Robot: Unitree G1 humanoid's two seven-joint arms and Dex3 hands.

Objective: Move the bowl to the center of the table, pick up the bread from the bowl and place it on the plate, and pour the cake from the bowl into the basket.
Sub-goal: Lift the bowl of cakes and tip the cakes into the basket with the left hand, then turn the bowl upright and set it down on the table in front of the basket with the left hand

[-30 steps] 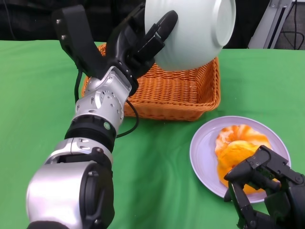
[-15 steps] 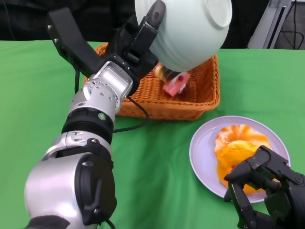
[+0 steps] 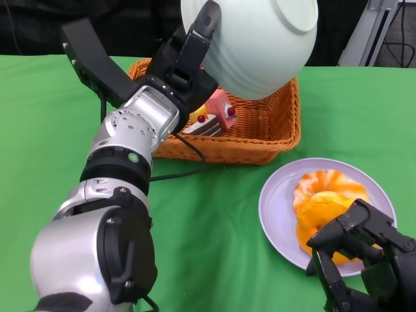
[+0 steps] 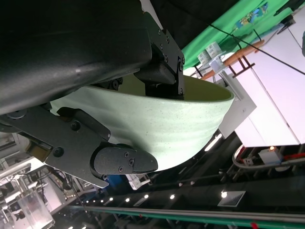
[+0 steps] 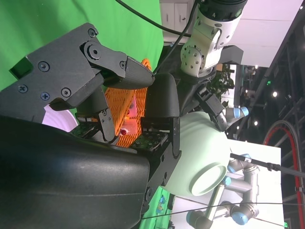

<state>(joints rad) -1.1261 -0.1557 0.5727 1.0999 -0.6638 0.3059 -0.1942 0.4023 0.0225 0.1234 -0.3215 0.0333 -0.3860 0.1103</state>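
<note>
A: Left robot hand (image 3: 188,65)?

B: Clamped on the pale green bowl (image 3: 253,45), fingers over the rim and against the outer wall. Held it high and tipped far over, foot ring turned up and away.

A: And under that robot hand?

B: Sat directly beneath it: the orange wicker basket (image 3: 266,133). Lay inside, just below the fingers and beside the silver wrist: the cake (image 3: 213,117), a pink slice with red dots on top. Touched the basket floor, apart from the bowl.

A: Right robot hand (image 3: 364,260)?

B: Hung low over the near edge of the lilac plate (image 3: 276,208). Fingers shut, with nothing gripped between them. Rested on the plate just beyond the fingertips: the bread (image 3: 325,198), orange and glazed. Could not tell whether the fingertips touched it.

A: Surface?

B: Green cloth over the whole worktop (image 3: 214,221), smooth and matte. Ran across it from the left wrist toward the basket's near wall: a black cable (image 3: 179,174).

A: Room?

B: Dark backdrop (image 3: 39,26) past the far edge of the worktop, well beyond the left robot hand. Stood off past the bowl: a grey metal frame (image 3: 374,32). Showed in the right wrist view: a white wall, small ceiling lights, and another robot arm (image 5: 238,191), grey with blue joints, behind the bowl. Showed in the left wrist view: rows of ceiling lights, more green cloth and white furniture in the distance.
</note>
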